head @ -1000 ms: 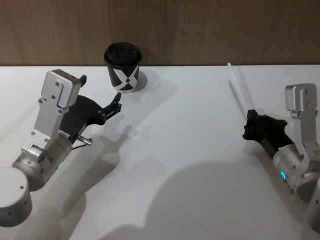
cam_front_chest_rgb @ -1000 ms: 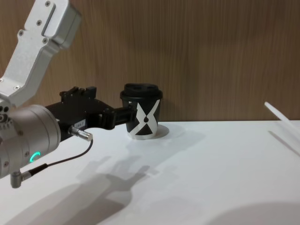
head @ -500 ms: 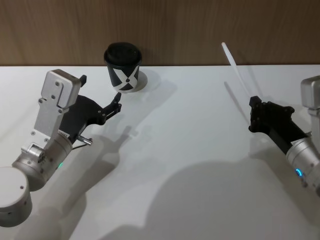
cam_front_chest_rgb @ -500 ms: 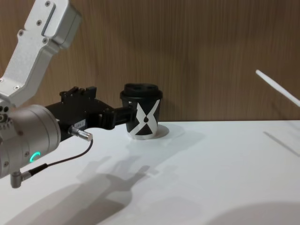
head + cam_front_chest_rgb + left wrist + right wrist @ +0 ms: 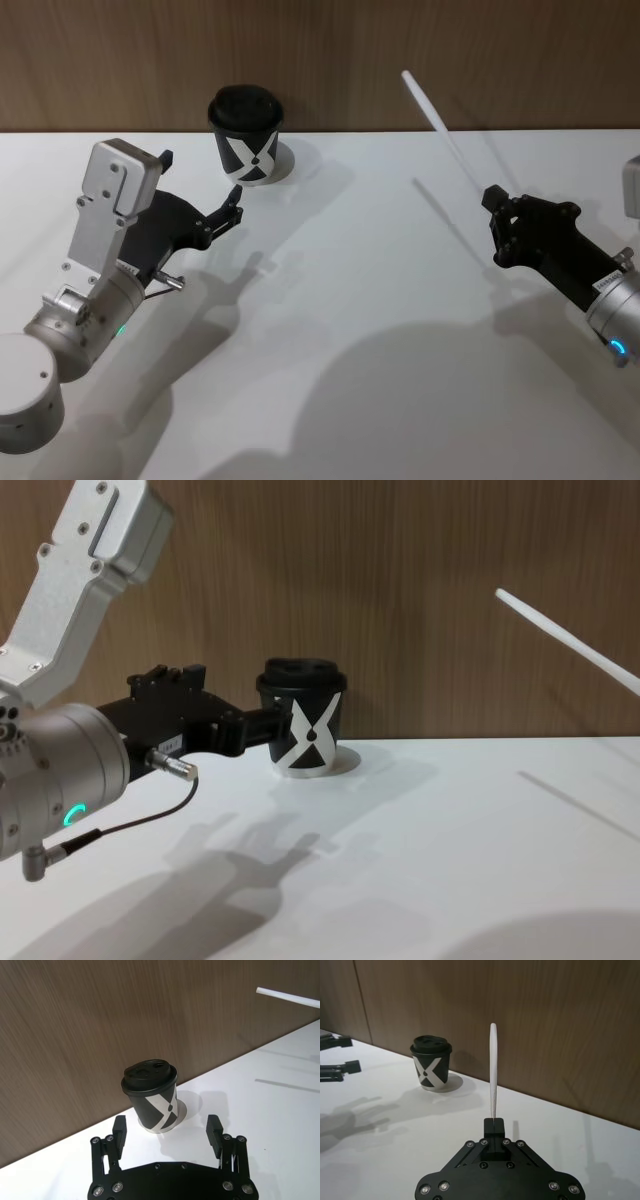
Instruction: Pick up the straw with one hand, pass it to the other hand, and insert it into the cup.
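The black cup point(image 5: 247, 134) with the white X stands at the back of the table by the wood wall. My left gripper point(image 5: 203, 181) hovers just in front of it, open and holding nothing; the left wrist view shows the cup point(image 5: 151, 1095) beyond the two spread fingers point(image 5: 119, 1130). At the right, my right gripper point(image 5: 497, 214) is shut on the lower end of the white straw point(image 5: 445, 135), which slants up and toward the cup, clear of the table. In the right wrist view the straw point(image 5: 493, 1070) rises straight from the closed jaws. The straw point(image 5: 570, 650) also hangs high at the right in the chest view.
The white table point(image 5: 350, 300) lies bare between the two arms. A brown wood wall point(image 5: 400, 40) runs along its back edge, right behind the cup. A thin black cable with a silver plug point(image 5: 170, 767) hangs from my left wrist.
My right gripper has lifted the straw and carried it left toward the middle; the straw's tip is higher and farther left. The left arm and the cup have not moved.
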